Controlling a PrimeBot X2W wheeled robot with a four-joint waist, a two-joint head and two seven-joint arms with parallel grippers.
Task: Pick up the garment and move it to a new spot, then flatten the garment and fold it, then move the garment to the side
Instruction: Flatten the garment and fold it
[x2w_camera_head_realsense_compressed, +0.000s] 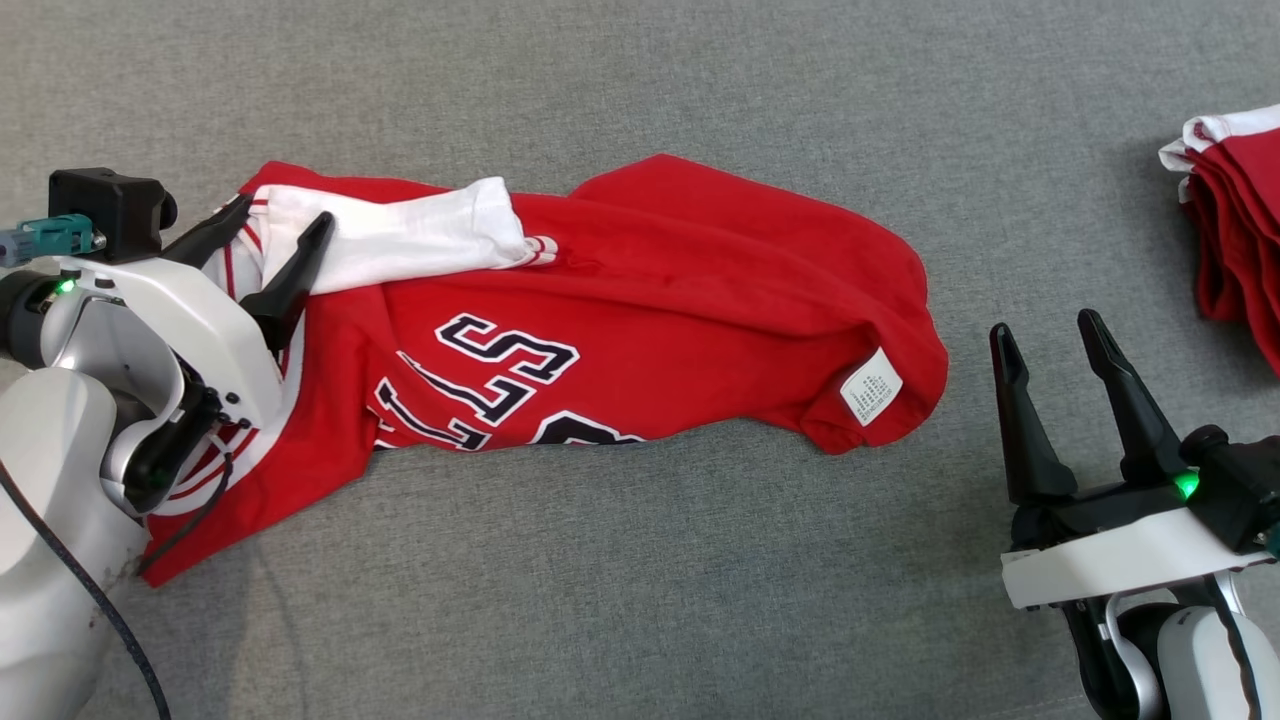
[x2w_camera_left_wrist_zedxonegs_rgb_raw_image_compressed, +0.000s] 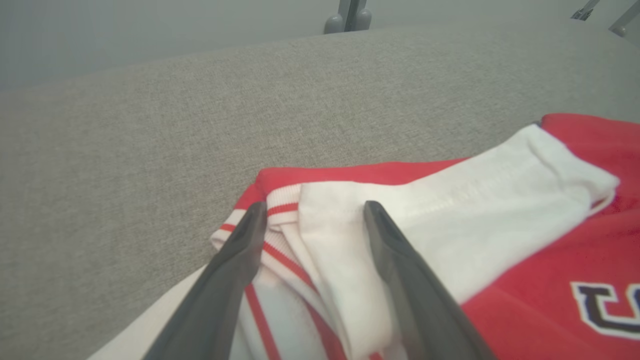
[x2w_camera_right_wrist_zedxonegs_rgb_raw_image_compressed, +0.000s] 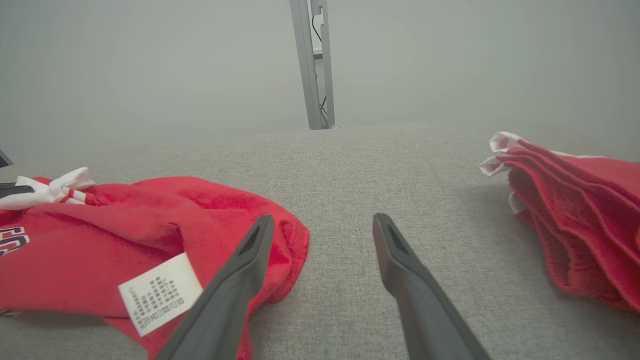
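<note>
One red garment lies crumpled on the grey surface. My left gripper sits wide open, empty, over its white sleeve; right gripper, likewise, stands beside the hem. Best to pinch both ends, lift evenly.

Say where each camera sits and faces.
Head view: on the head, looking down at the red jersey on grey cloth; left hand and right hand show.
Left wrist view: on the left wrist, looking along its open fingers at the white sleeve.
Right wrist view: on the right wrist, facing the gap between jersey and folded stack; its fingers show.
Head and right wrist views share the care label.
</note>
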